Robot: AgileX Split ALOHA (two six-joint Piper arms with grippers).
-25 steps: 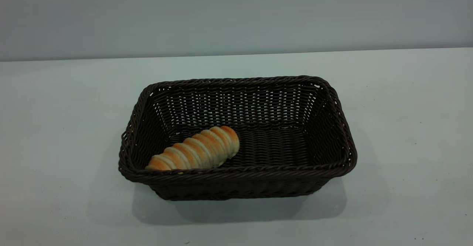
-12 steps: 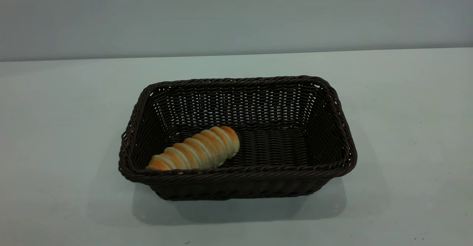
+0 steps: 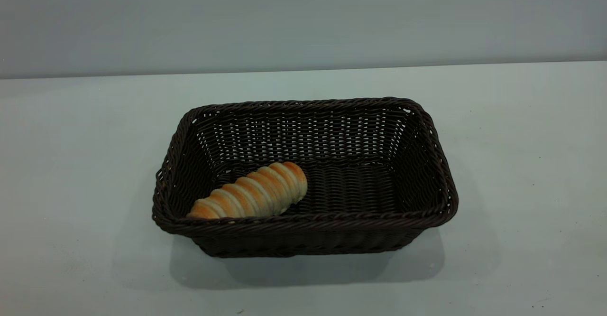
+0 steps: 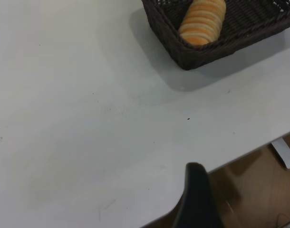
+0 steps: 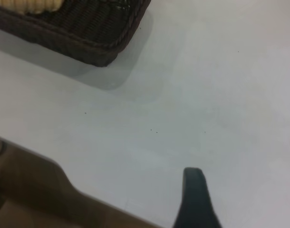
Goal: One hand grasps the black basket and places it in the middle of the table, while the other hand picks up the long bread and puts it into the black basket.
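Observation:
The black basket (image 3: 308, 103) stands in the middle of the table (image 3: 71, 164). Inside it, toward its front left corner, the long bread (image 3: 251, 191) lies flat. Neither arm appears in the exterior view. In the left wrist view my left gripper (image 4: 196, 194) hangs over the table's edge, well clear of the basket (image 4: 183, 52) and the bread (image 4: 203, 21). From the right wrist, my right gripper (image 5: 195, 199) shows above bare tabletop, apart from the basket's corner (image 5: 88, 45), where a sliver of bread (image 5: 33, 4) shows. Nothing is seen in either gripper.
A plain grey wall (image 3: 303, 17) rises behind the table. Both wrist views show the table's edge with brown floor (image 4: 249, 190) beyond it. A small white piece (image 4: 284, 153) lies on that floor. Bare tabletop surrounds the basket on all sides.

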